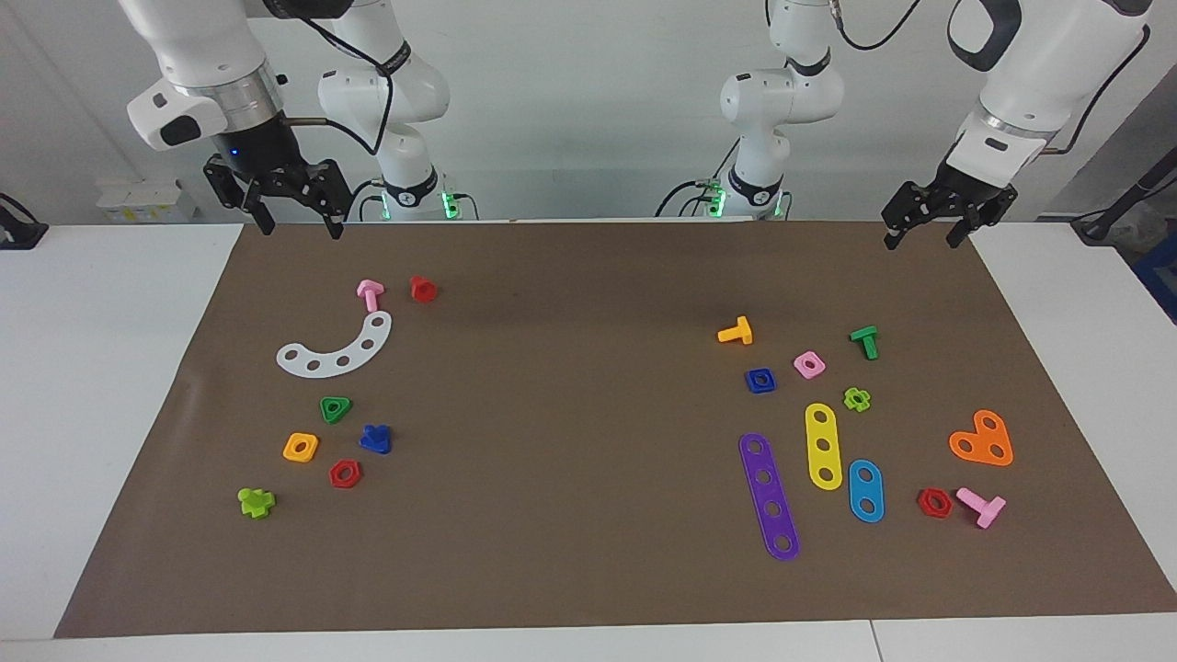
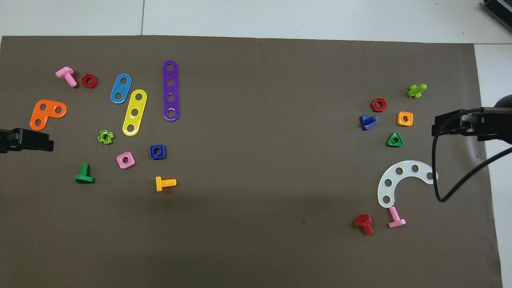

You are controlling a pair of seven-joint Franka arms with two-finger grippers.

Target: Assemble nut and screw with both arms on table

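The dark-blue square nut (image 1: 759, 380) (image 2: 158, 152) lies flat on the brown mat (image 1: 570, 414) toward the left arm's end, beside a pink square nut (image 1: 809, 364). The dark-blue screw (image 1: 375, 439) (image 2: 367, 121) with a triangular head lies toward the right arm's end, between a green triangular nut (image 1: 335, 409) and a red hex nut (image 1: 345, 473). My right gripper (image 1: 302, 226) (image 2: 440, 127) is open and empty, raised over the mat's edge at its end. My left gripper (image 1: 921, 242) (image 2: 40, 141) is open and empty, raised over the mat's edge at its end.
Around the nut lie an orange bolt (image 1: 736, 332), a green bolt (image 1: 864, 341), and yellow (image 1: 824, 446), purple (image 1: 770, 496) and blue strips. Near the screw lie an orange square nut (image 1: 301, 447) and a white curved plate (image 1: 338, 349). White table (image 1: 92, 368) borders the mat.
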